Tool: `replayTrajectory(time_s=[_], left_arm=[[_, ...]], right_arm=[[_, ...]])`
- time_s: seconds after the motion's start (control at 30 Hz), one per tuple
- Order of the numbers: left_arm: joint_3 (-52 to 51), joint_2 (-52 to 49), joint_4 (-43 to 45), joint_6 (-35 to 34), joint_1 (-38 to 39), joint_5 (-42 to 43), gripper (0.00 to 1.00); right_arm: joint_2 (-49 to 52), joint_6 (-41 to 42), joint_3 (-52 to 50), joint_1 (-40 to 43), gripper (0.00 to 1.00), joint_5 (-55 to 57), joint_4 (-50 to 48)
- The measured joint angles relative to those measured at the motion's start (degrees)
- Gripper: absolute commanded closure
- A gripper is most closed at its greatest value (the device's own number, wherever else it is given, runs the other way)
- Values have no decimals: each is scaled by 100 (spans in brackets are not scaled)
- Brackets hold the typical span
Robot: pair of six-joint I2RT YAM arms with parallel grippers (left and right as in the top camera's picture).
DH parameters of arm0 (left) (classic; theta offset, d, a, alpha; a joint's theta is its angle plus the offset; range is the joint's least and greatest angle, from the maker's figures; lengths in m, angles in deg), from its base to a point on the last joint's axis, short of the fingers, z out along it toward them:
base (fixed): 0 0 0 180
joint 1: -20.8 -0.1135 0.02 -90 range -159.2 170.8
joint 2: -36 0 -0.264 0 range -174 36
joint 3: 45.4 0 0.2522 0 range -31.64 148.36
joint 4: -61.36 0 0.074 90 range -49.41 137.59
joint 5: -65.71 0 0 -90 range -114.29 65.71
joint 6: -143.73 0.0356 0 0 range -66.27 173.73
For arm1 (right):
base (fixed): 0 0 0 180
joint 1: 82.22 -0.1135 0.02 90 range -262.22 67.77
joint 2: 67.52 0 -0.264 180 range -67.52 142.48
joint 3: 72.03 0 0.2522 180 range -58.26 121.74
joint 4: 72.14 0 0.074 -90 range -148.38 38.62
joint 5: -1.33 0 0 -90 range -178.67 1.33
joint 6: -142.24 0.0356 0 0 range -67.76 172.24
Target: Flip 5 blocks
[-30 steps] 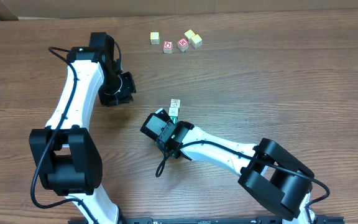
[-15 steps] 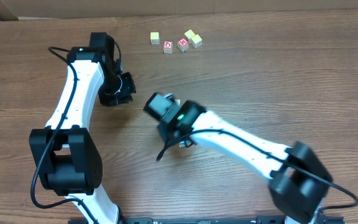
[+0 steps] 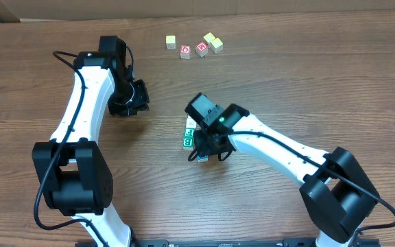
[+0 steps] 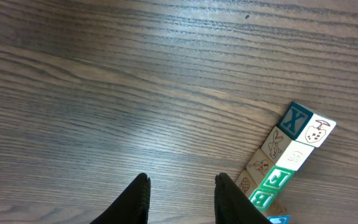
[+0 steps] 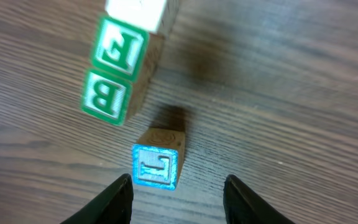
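The blocks lie in a tight cluster mid-table. Two green-printed blocks (image 5: 106, 96) (image 3: 188, 137) sit side by side, with whitish-faced blocks (image 4: 294, 155) behind them and a blue X block (image 4: 295, 118) at the far end. A lone blue-printed block (image 5: 156, 165) rests on the wood just in front of my right gripper (image 5: 179, 199) (image 3: 204, 147), which is open and touches nothing. My left gripper (image 4: 182, 199) (image 3: 139, 96) hovers over bare wood to the left of the cluster, open and holding nothing.
Yellow-faced cubes (image 3: 213, 42) and red-faced cubes (image 3: 185, 51) sit in a loose row near the table's far edge. A cardboard wall (image 3: 184, 7) runs along the back. The right arm's white link (image 3: 273, 147) stretches across the table's right half.
The right arm has swung right and upward, and its jaws have gone from shut to open, uncovering the block cluster. The left jaws have parted slightly; that arm stayed put.
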Motion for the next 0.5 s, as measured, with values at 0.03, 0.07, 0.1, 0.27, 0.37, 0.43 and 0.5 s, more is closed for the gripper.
replayTrajectory(time_s=[0.03, 0.07, 0.1, 0.27, 0.37, 0.43, 0.5], left_arm=[[0, 0, -2, 0, 0, 0, 72], [-2, 0, 0, 0, 0, 0, 72], [-2, 0, -2, 0, 0, -2, 72], [-2, 0, 0, 0, 0, 0, 72], [-2, 0, 2, 0, 0, -2, 72], [-2, 0, 2, 0, 0, 0, 72], [-2, 0, 0, 0, 0, -2, 72]], right_arm=[[0, 20, -131, -9, 51, -44, -162], [0, 35, -275, -11, 52, -107, -352], [0, 50, -393, -22, 52, -166, -520], [0, 219, -909, -151, 53, -605, -1207], [0, 323, -1010, -247, 53, -723, -1248], [0, 411, -1027, -310, 54, -778, -1294], [0, 507, -1029, -348, 58, -815, -1401]])
